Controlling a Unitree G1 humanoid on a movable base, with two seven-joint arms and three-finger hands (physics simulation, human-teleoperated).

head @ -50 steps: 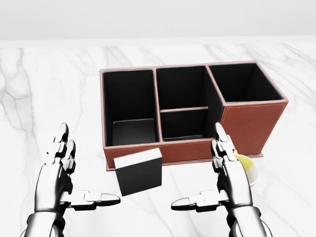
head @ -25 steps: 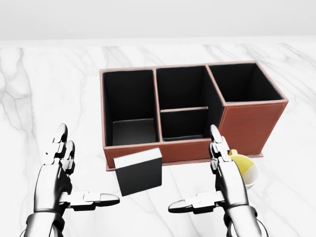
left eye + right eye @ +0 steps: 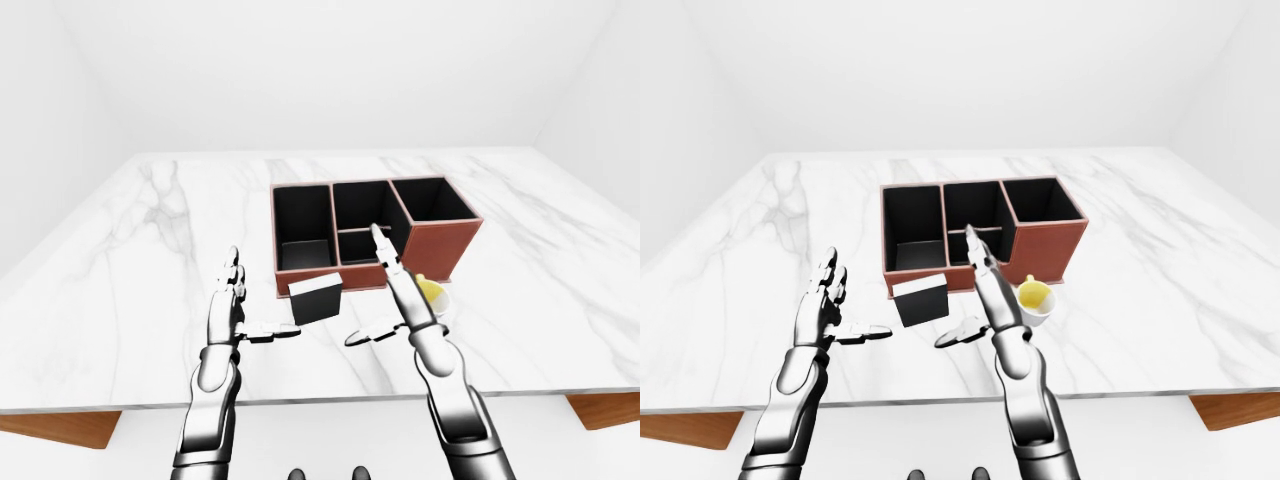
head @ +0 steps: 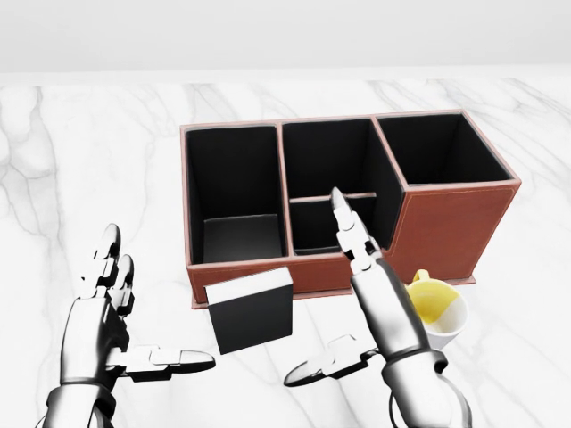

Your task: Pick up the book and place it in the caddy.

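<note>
The book (image 4: 251, 313), black with a white top edge, stands on the marble table just below the caddy's lower wall. The caddy (image 4: 437, 232) is a brown leather box with several black-lined compartments. My left hand (image 4: 157, 301) is open to the left of the book, fingers pointing up and thumb pointing right toward it, not touching. My right hand (image 4: 316, 290) is open to the right of the book, its fingers (image 4: 352, 234) reaching up over the caddy's lower wall and its thumb pointing left. Neither hand holds anything.
A white mug with a yellow inside (image 4: 437, 308) sits on the table against the caddy's lower right corner, just right of my right wrist. The white marble table (image 3: 150, 250) spreads wide on the left; its near edge shows in the eye views.
My right hand has moved left and up toward the book and the caddy's wall, uncovering the mug. The left hand and the book have stayed put.
</note>
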